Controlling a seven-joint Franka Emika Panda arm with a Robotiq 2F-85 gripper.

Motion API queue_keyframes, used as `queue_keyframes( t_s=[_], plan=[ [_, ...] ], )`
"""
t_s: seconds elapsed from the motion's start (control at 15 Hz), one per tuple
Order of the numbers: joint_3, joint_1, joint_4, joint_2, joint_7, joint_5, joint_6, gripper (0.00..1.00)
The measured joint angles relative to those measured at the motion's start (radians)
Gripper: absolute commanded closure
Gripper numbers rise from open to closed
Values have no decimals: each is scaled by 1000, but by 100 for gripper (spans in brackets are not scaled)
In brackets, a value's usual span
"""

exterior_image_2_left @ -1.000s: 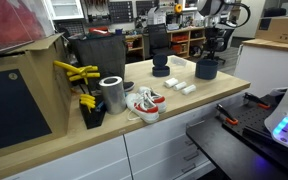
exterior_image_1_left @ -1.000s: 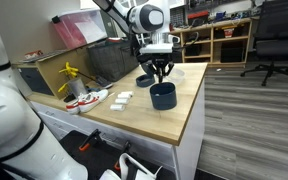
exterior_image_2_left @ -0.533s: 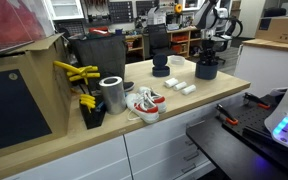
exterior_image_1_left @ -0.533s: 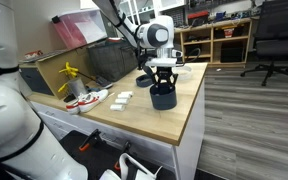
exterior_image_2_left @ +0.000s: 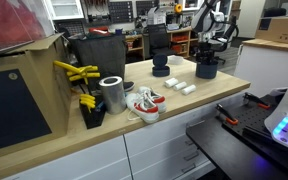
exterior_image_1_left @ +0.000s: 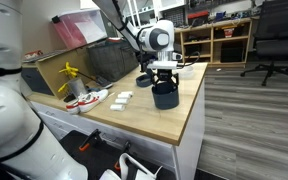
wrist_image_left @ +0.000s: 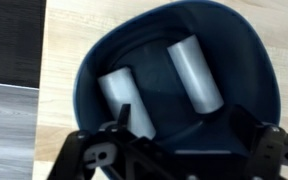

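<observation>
Gripper (exterior_image_1_left: 165, 83), fingers spread apart and grasping nothing, hangs inside the rim of a dark blue cup (exterior_image_1_left: 165, 98) holding two white cylinders (wrist_image_left: 196, 75), near a corner of the wooden tabletop (exterior_image_1_left: 134, 122).

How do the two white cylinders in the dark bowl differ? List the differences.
In the wrist view, the left cylinder lies by the left wall of the bowl; the right cylinder lies nearer its middle. The left cylinder's lower end is hidden behind the gripper; the right cylinder shows whole. Both are white, lie apart inside the bowl, and slant alike.
</observation>
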Motion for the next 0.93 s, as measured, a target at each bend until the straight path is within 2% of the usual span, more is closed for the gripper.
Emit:
queue_keyframes(
  t_s=[0.07,0.13,0.2,0.27,0.53,0.8,0.93],
  plan=[
    [3,-3,0,0,-3,0,0,1],
    [6,-5,0,0,-13,0,-1,9],
    [9,-8,0,0,-22,0,-2,26],
    [11,-10,0,-1,-35,0,-3,29],
    [14,-12,-1,-13,-91,-1,-7,57],
    [18,-9,-10,-25,-137,-4,-10,67],
    [20,-7,-23,-35,-152,-17,-10,67]
  ],
)
